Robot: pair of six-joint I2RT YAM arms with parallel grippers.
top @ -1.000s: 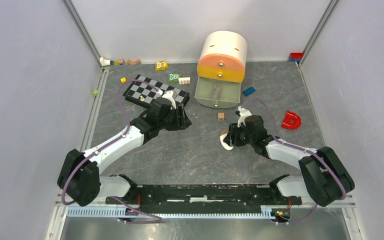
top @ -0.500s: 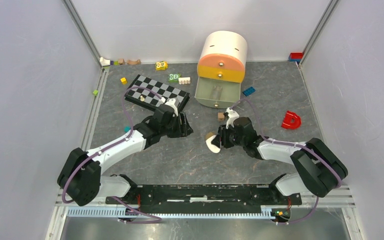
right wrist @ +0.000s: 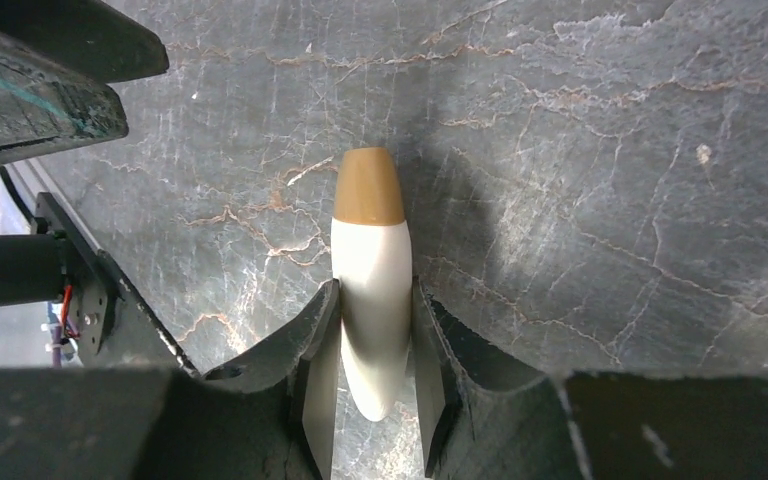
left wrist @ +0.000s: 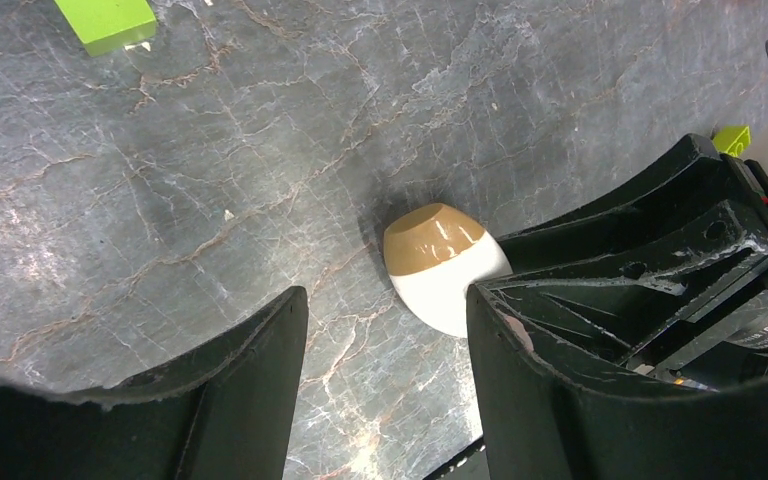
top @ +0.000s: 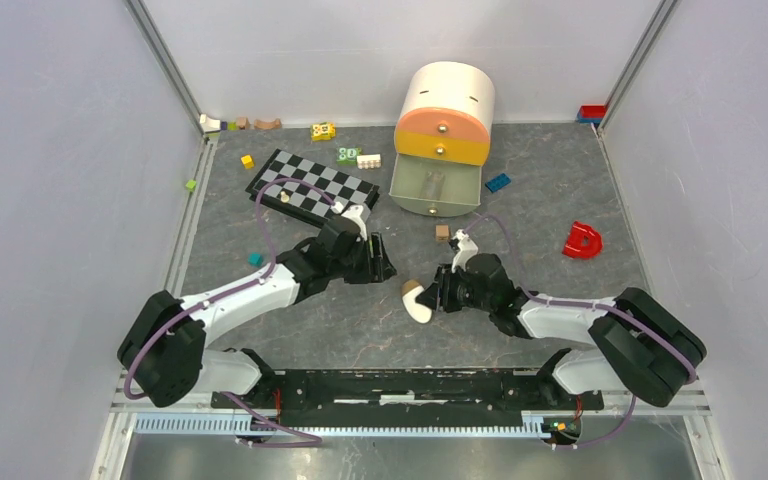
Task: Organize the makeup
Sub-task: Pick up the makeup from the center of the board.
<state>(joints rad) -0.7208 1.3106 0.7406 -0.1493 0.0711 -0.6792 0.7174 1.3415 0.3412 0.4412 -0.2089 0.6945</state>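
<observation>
Egg-shaped sponge [top: 416, 300]: white body, tan cap at one end, smooth and slightly glossy. Count: one. It sits near table centre, roughly 6 o'clock from the single open green drawer [top: 434, 190]; contact with the table cannot be told. Right gripper [right wrist: 372, 300] pinches the white end, cap toward 11 o'clock in the top view. Left gripper [left wrist: 385, 300], at 10 o'clock of it, spread and holding nothing. One chessboard [top: 312, 185].

White, tan-tipped sponge [left wrist: 445, 265] beyond parted pincer [left wrist: 385, 300]

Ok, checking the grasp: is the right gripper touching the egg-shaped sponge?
Touching. Right wrist view shows the right gripper shut on the sponge, pressing both sides.
</observation>
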